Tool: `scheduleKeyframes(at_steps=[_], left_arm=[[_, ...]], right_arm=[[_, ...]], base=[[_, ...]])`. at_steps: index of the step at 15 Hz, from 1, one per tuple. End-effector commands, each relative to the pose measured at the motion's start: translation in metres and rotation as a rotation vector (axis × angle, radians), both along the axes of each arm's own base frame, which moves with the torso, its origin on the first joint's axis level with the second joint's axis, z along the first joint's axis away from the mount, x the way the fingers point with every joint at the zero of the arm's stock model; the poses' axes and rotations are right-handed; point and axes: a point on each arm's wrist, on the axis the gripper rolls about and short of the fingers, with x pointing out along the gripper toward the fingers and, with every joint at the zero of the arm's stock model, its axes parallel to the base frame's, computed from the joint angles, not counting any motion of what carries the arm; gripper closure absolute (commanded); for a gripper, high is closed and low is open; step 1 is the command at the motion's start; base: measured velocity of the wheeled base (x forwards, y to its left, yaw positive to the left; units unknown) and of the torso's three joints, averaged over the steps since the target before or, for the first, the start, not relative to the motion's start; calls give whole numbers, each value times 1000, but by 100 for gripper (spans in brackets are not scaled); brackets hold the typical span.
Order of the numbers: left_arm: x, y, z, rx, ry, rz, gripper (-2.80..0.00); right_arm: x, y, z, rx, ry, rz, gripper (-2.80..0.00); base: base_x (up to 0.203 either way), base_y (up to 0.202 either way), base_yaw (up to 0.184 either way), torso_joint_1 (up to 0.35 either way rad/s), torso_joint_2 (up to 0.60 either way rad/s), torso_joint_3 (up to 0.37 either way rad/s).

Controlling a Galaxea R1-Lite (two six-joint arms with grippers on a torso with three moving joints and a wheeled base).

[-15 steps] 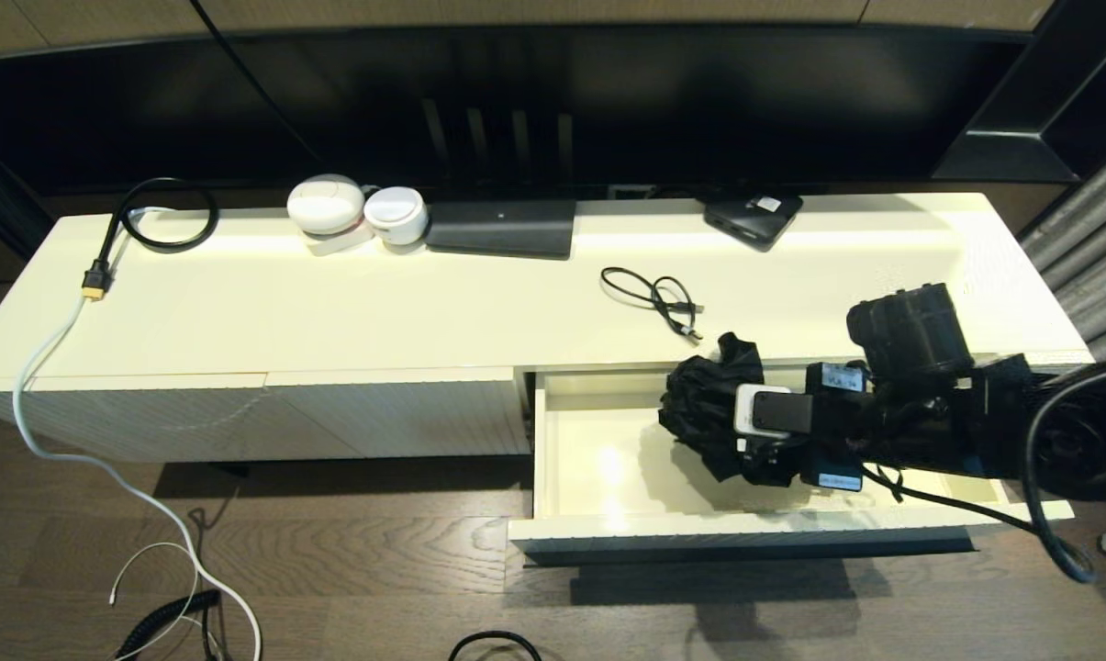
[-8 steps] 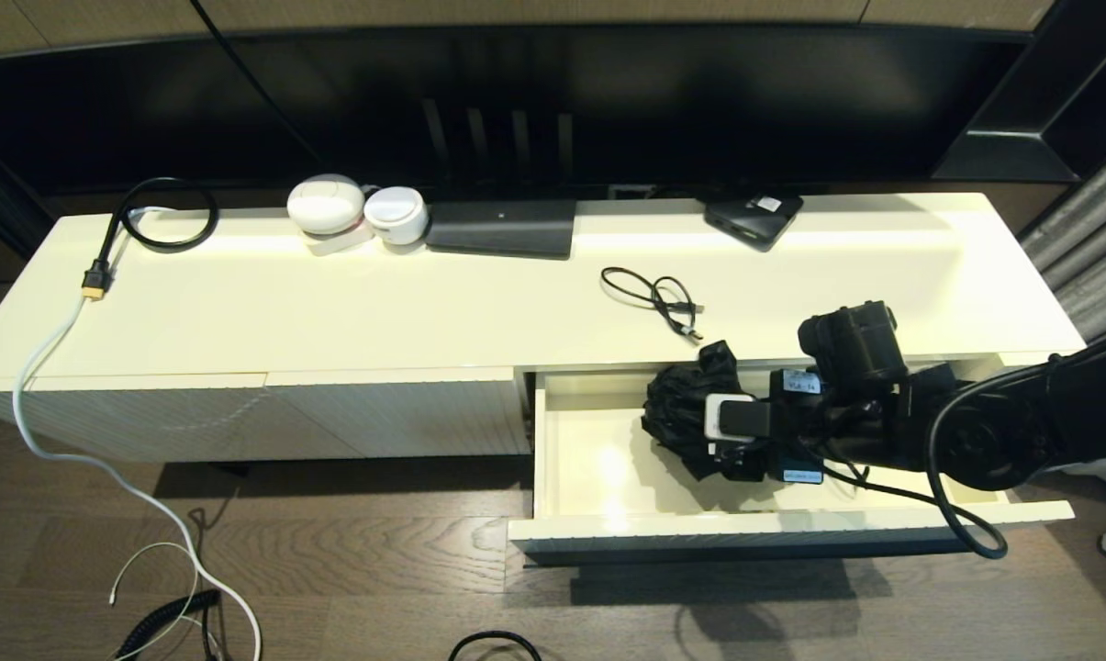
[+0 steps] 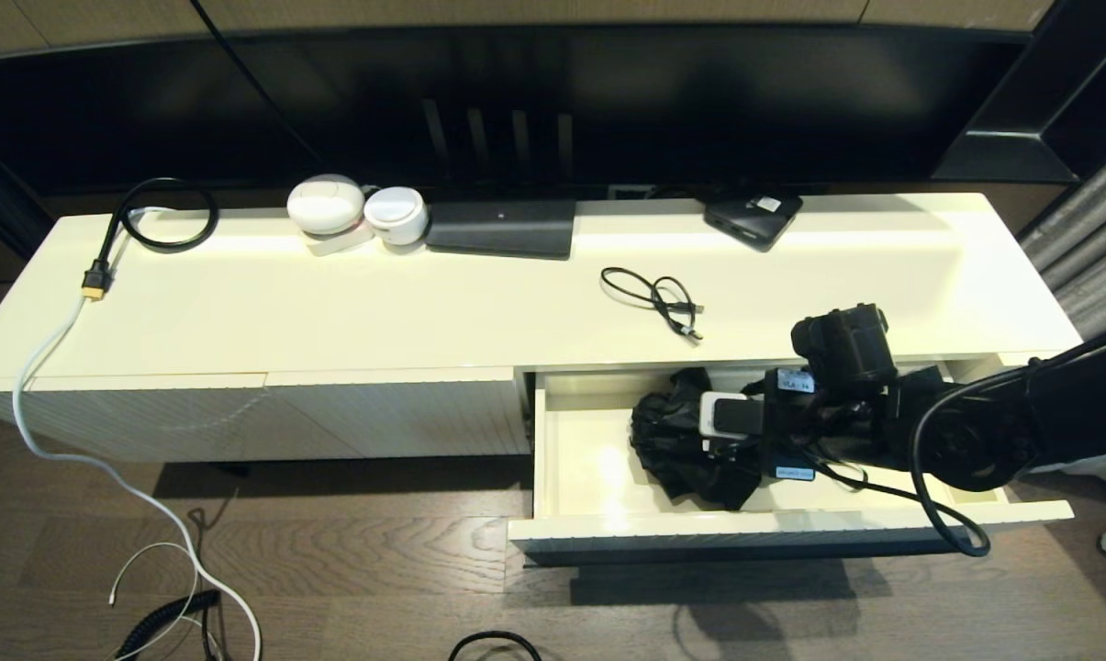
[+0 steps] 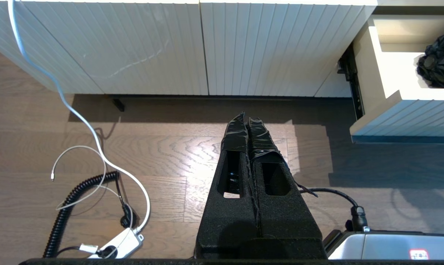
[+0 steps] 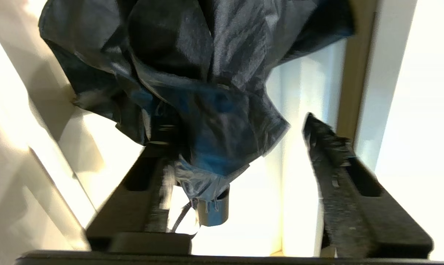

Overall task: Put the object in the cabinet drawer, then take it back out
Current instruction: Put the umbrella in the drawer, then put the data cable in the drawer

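Note:
The object is a crumpled black folding umbrella [image 3: 676, 450]. It lies inside the pulled-out cabinet drawer [image 3: 589, 477], towards the middle. My right gripper [image 3: 713, 441] reaches into the drawer from the right and is open. In the right wrist view the umbrella [image 5: 192, 73] rests against one finger [image 5: 148, 173], while the other finger [image 5: 328, 147] stands well clear of it. The umbrella's short grey handle end [image 5: 212, 209] sits between the fingers. My left gripper [image 4: 247, 117] is shut on nothing, low over the wooden floor, left of the drawer [image 4: 391, 106].
On the cabinet top lie a black USB cable [image 3: 658, 298], a flat black box [image 3: 502, 227], two white round gadgets [image 3: 328, 204], a black device [image 3: 753, 218] and a looped black cable [image 3: 162, 216]. Fluted handle-less panels [image 3: 268, 418] are left of the drawer. Cables [image 3: 103, 459] trail on the floor.
The right arm has come down and leftwards, carrying the umbrella from above the drawer's back edge down into it. The umbrella now lies lower, on the drawer floor.

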Motion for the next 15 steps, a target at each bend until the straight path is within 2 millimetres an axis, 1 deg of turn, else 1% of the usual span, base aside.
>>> scheduleKeyframes(at_steps=[1,3,7,12,13,15], left_arm=[[0,0,0,0,0,2,0],[0,0,0,0,1,1,0],[0,0,0,0,0,0,0],[0,0,0,0,0,0,0],[0,0,0,0,1,0,0],[0,0,0,0,1,0,0]], right_arm=[[-5,-2,15,13,-42,2,-280],[-14,-5,36,38,-91,2,-280],[-36,-7,68,116,-157,-16,-280],[-80,-18,105,124,-149,0,-280],[-88,-18,109,126,-123,-4,-280],[-97,-8,119,186,-100,-51,-280]], base=[[0,0,0,0,0,0],[0,0,0,0,0,0],[0,0,0,0,0,0],[0,0,0,0,0,0],[0,0,0,0,0,0],[0,0,0,0,0,0]])
